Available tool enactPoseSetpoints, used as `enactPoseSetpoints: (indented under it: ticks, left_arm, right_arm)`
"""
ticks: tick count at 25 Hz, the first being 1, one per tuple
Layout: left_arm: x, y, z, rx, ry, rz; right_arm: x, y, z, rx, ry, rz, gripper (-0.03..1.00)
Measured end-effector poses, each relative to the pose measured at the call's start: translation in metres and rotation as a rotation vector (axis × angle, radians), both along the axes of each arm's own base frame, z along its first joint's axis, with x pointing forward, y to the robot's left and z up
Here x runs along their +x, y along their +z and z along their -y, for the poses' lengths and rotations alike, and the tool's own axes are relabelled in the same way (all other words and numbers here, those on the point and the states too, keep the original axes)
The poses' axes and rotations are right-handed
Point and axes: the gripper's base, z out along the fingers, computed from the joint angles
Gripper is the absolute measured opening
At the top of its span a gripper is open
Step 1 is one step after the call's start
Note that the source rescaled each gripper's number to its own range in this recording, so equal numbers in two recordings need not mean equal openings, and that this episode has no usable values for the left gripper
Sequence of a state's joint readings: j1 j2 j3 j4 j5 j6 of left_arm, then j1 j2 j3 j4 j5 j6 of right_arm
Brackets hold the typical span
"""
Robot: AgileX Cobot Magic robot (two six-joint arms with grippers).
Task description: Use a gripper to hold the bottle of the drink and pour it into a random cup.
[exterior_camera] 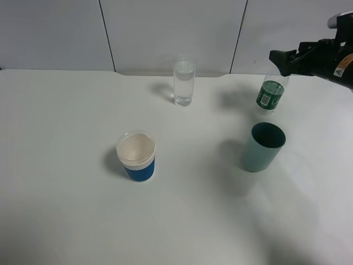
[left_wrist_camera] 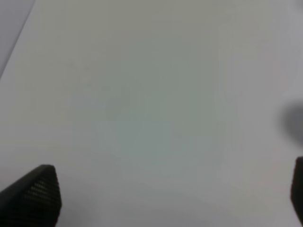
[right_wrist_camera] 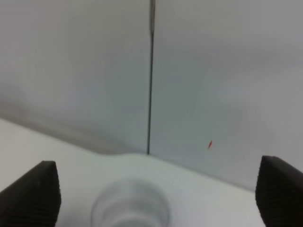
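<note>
The bottle of the drink [exterior_camera: 271, 93], clear with a dark green label, stands upright at the back right of the table. My right gripper [exterior_camera: 280, 57] hovers just above its neck, open and holding nothing. In the right wrist view the two fingertips [right_wrist_camera: 31, 195] stand far apart, and a blurred clear rounded top [right_wrist_camera: 130, 207] sits low between them; I cannot tell whether it is the bottle or the glass. The cup [exterior_camera: 184, 80], a tall clear glass, stands at the back centre, left of the bottle. My left gripper [left_wrist_camera: 165, 198] is open over bare table and is outside the high view.
A teal plastic cup [exterior_camera: 263, 147] stands just in front of the bottle. A white-rimmed cup with a blue sleeve [exterior_camera: 137, 156] sits left of centre. White wall panels [exterior_camera: 171, 33] run close behind the glass and bottle.
</note>
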State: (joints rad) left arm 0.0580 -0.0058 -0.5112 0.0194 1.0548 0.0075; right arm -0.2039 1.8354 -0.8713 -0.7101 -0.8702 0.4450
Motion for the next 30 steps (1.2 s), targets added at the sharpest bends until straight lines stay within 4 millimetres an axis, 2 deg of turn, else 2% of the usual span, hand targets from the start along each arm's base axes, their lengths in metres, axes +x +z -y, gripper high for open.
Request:
enactPoseSetpoints:
  ticks: [6, 10, 21, 28, 30]
  left_arm:
    - [0.0, 0.0, 0.0, 0.0, 0.0, 0.0]
    - [0.0, 0.0, 0.0, 0.0, 0.0, 0.0]
    - [0.0, 0.0, 0.0, 0.001, 0.001, 0.0]
    - [0.0, 0.0, 0.0, 0.0, 0.0, 0.0]
    - [0.0, 0.0, 0.0, 0.0, 0.0, 0.0]
  right_arm:
    - [-0.017, 0.057, -0.001, -0.001, -0.036, 0.089, 0.77]
    - [-0.033, 0.088, 0.001, -0.038, -0.088, 0.101, 0.77]
    - [-0.085, 0.156, 0.011, 0.008, -0.334, 0.139, 0.77]
    - [-0.133, 0.192, 0.014, -0.054, -0.473, 0.171, 0.77]
    - [-0.148, 0.197, 0.014, -0.097, -0.501, 0.142, 0.77]
